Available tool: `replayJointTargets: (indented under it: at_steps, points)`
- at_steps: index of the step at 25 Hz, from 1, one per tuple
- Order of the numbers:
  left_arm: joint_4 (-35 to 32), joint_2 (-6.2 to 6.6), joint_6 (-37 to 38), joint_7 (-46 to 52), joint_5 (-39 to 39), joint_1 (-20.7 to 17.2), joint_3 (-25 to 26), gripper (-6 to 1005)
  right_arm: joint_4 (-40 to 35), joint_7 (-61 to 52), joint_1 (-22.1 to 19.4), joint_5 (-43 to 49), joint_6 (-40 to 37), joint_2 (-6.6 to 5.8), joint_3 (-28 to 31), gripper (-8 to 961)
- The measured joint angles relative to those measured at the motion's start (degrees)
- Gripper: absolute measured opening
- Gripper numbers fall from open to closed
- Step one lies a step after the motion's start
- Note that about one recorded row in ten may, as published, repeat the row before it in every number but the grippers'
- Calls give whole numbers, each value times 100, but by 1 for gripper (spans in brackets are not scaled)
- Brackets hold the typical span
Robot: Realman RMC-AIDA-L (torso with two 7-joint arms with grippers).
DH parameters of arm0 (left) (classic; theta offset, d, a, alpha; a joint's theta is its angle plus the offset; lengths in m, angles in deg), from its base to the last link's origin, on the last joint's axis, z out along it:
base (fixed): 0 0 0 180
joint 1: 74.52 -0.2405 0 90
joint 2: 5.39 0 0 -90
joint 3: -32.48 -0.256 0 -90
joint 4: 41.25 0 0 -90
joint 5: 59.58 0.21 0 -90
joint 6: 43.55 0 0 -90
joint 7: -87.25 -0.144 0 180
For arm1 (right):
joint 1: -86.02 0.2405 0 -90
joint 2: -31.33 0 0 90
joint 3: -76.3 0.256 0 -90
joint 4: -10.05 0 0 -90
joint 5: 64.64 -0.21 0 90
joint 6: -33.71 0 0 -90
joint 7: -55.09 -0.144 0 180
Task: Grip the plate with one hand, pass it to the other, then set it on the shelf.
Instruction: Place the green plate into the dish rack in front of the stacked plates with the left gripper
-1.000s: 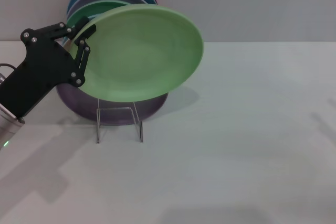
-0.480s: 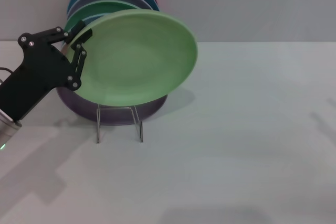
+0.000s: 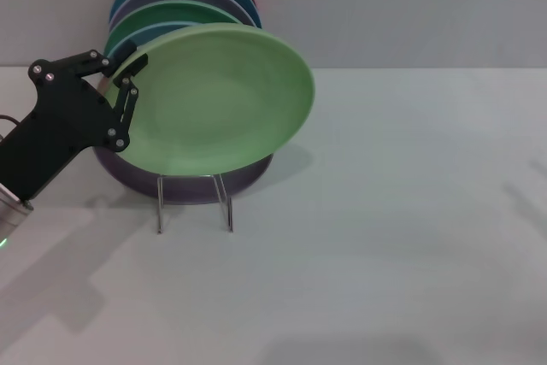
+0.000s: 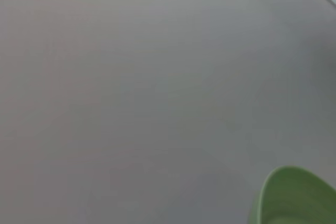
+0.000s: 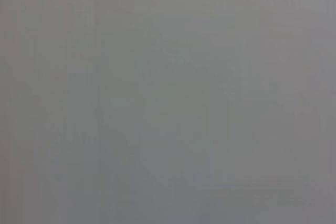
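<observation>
The pale mint-green plate (image 3: 218, 100) is held tilted in the air above the front of the wire shelf (image 3: 195, 203), its face turned toward me. My left gripper (image 3: 126, 70) comes in from the left and is shut on the plate's left rim. A curved edge of the plate (image 4: 294, 195) also shows in the left wrist view. The right gripper is out of view, and the right wrist view shows only plain grey.
Several plates stand upright in the shelf behind the held one: a lilac plate (image 3: 184, 181) at the front, then a darker green plate (image 3: 154, 19), blue and red ones. A pale wall rises behind. White tabletop (image 3: 385, 228) stretches to the right and front.
The left gripper has carried the plate a little to the left and down, closer to the stack on the shelf.
</observation>
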Motion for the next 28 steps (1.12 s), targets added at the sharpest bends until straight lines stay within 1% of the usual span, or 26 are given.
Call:
replayJointTargets:
  at_steps: [8,14,16,20,26,28]
  points:
    - [-29,-15,106,-60,0,28,-12,92,19,0,-39,0,83,0,-2,663]
    - [-76,43,123,-106,0,118,-174,94,32,0,-54,0,176,7,-2,663]
    - [-106,71,123,-137,0,173,-260,95,32,0,-56,0,212,12,-2,663]
    - [-248,87,122,-151,1,324,-356,97,32,0,-58,13,259,18,-2,663]
    - [-361,94,78,-263,0,481,-355,100,34,-1,-59,9,282,18,-35,663]
    - [-335,143,104,-255,-4,498,-323,100,37,-1,-64,-4,282,18,-59,663]
